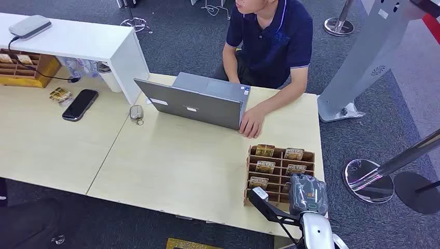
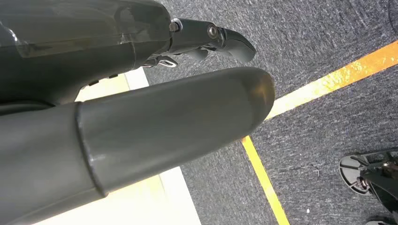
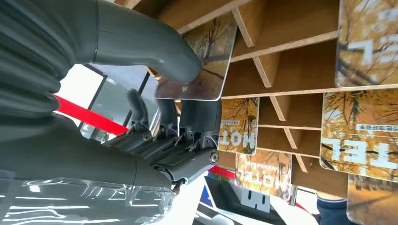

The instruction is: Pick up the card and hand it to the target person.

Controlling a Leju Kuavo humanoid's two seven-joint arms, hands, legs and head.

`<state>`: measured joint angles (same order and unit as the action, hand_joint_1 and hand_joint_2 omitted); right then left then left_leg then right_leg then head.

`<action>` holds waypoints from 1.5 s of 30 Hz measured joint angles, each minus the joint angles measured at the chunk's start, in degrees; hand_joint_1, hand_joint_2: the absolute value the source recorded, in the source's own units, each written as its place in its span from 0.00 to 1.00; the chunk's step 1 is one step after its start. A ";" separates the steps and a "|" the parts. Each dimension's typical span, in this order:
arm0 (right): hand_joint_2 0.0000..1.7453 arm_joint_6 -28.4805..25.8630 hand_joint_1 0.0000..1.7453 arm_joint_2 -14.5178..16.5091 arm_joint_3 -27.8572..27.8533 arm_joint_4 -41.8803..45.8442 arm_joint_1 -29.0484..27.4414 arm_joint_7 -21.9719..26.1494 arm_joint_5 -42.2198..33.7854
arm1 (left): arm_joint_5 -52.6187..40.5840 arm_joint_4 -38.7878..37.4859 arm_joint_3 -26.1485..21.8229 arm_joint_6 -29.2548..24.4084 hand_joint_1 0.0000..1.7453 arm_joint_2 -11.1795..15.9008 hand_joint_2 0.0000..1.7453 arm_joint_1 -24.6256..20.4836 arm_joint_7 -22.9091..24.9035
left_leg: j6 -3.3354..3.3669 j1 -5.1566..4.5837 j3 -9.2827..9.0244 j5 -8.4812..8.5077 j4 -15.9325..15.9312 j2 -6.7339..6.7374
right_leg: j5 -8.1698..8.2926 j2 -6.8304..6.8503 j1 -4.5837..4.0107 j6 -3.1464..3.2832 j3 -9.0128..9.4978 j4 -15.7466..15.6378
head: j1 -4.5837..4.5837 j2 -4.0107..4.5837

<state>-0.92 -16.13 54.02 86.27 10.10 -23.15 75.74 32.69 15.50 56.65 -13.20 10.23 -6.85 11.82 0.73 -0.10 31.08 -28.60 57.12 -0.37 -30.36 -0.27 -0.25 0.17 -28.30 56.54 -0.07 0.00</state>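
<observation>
Two hands: right hand (image 1: 308, 194) sits over the near corner of the wooden card rack (image 1: 280, 174) on the surface (image 1: 181, 166); its thumb and fingers (image 3: 192, 115) pinch a card (image 3: 199, 61) at a rack slot. More cards (image 1: 264, 150) stand in other slots. Left hand (image 2: 141, 117) hangs over carpet, fingers slightly bent, holding nothing. Person (image 1: 270, 41) sits behind a laptop (image 1: 194, 101) across the surface.

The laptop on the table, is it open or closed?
Open. The laptop has its lid up, its back facing the camera, and the person sits at it.
</observation>
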 joint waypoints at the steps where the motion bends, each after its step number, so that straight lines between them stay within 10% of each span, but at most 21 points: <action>1: 1.00 -0.21 0.87 0.00 0.00 0.00 0.00 0.00 0.07 | -0.03 0.00 0.00 0.00 0.00 0.00 0.00 0.00 0.00 | 0.00 0.00 0.00 0.00 0.00 0.00 | 0.00 0.00 0.00 0.00 0.00 0.00 | 0.00 0.00; 45: 1.00 -5.72 1.00 0.53 -0.62 19.73 4.71 5.66 2.95 | -2.05 0.00 0.01 0.74 0.00 0.03 0.00 0.00 -0.43 | 0.00 0.00 0.00 0.00 0.00 -0.01 | 0.00 0.01 0.00 0.00 0.01 0.01 | 0.00 0.01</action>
<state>-6.63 -15.60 53.40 106.00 14.80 -17.49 78.69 30.64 15.50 56.66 -12.46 10.26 -6.86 11.39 0.73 -0.10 31.09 -28.60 57.12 -0.38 -30.36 -0.26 -0.25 0.17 -28.29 56.55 -0.07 0.01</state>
